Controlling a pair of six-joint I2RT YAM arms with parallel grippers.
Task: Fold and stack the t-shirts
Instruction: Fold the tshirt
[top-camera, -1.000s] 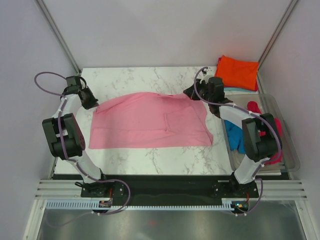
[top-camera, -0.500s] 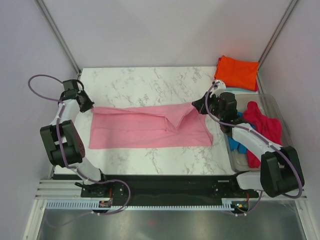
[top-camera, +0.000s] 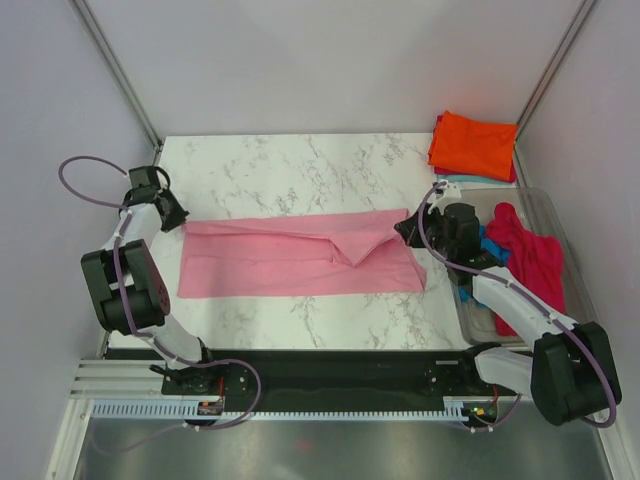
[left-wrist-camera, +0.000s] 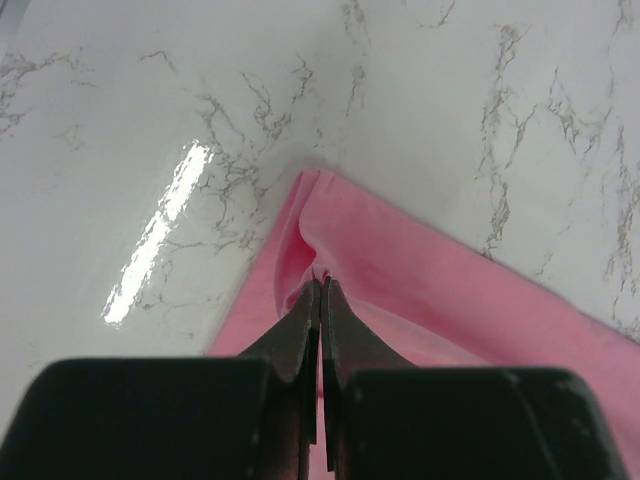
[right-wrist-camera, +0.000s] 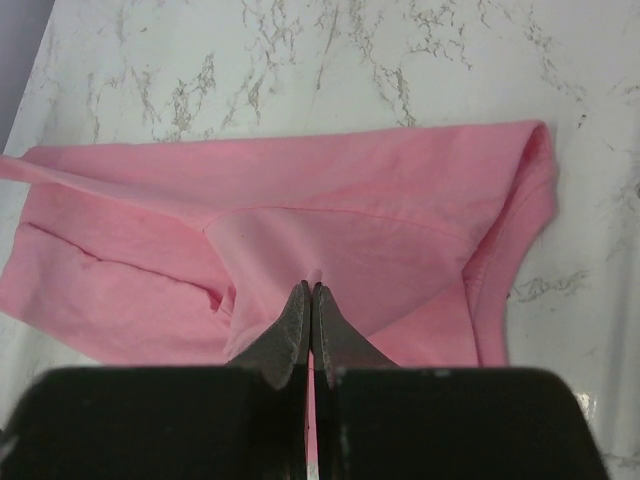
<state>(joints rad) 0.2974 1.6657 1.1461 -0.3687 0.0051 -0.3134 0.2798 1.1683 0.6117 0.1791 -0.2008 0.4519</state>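
Since a second ago both arms have drawn the far edge of the light pink t-shirt (top-camera: 290, 270) toward the near side. What was a broad sheet is now a longer, shallower band across the middle of the marble table (top-camera: 300, 160), its near hem apparently unmoved. The left gripper (left-wrist-camera: 320, 282) has its jaws pinched together on the shirt's far-left corner, the cloth puckering up into the tips. The right gripper (right-wrist-camera: 311, 288) is likewise clamped on a raised fold near the far-right edge, with the sleeve end curled just beyond it. Judged step: lengthwise fold, part carried and not yet laid down. A diagonal ridge stands right of centre, so the upper layer is not flat. Further out, a folded orange tee (top-camera: 475, 143) sits at the far-right corner, and a crimson-pink tee (top-camera: 530, 255) lies heaped in the clear bin (top-camera: 556, 212) beside the right arm. Risks from here:
- Both pinches are thin, so a quick pull could slip a corner free and drop that side.
- Unequal travel of the two arms would skew the fold line.
- Pressing down now would lock the ridge in as a crease.
- The right arm's forearm passes over the bin — it might snag the heap.
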